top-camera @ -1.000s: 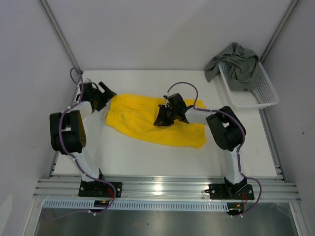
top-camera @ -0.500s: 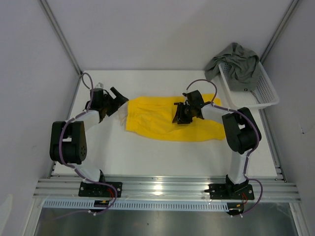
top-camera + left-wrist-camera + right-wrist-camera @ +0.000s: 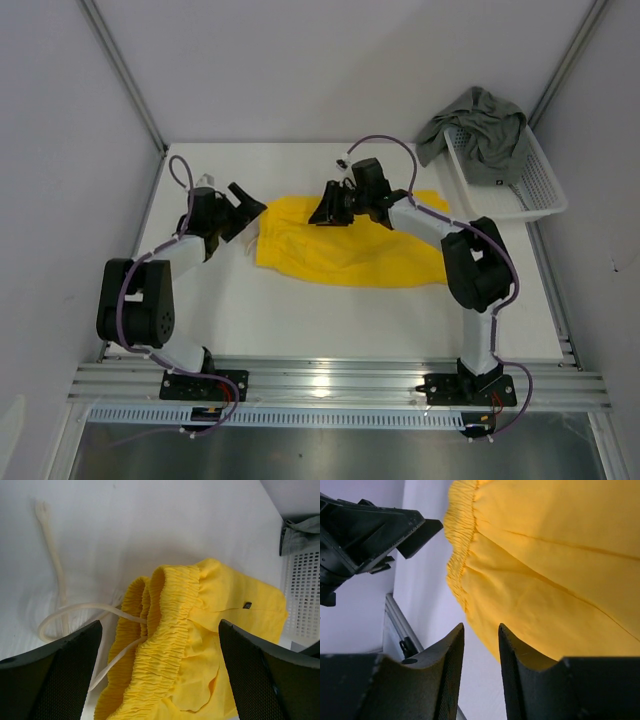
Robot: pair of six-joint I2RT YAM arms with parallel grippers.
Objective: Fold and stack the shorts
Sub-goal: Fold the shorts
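The yellow shorts (image 3: pixel 350 250) lie spread flat in the middle of the table, elastic waistband (image 3: pixel 170 625) to the left, with a small dark logo (image 3: pixel 246 605). My left gripper (image 3: pixel 250 214) stands wide open just left of the waistband, and its fingers (image 3: pixel 50 670) straddle the bunched elastic without closing. A white drawstring (image 3: pixel 60 607) trails onto the table. My right gripper (image 3: pixel 322 212) hovers over the far edge of the yellow shorts (image 3: pixel 545 555), jaws a narrow gap apart with nothing between them (image 3: pixel 481 630). The grey-green shorts (image 3: pixel 478 125) are heaped in the basket.
A white mesh basket (image 3: pixel 530 195) sits at the table's back right corner, also seen at the right edge of the left wrist view (image 3: pixel 302 590). Grey walls close in on both sides. An aluminium rail (image 3: pixel 330 385) runs along the near edge.
The yellow shorts slid right and flattened out. My right gripper then moved back and left to their far edge. My left gripper followed rightward to the waistband and stayed open.
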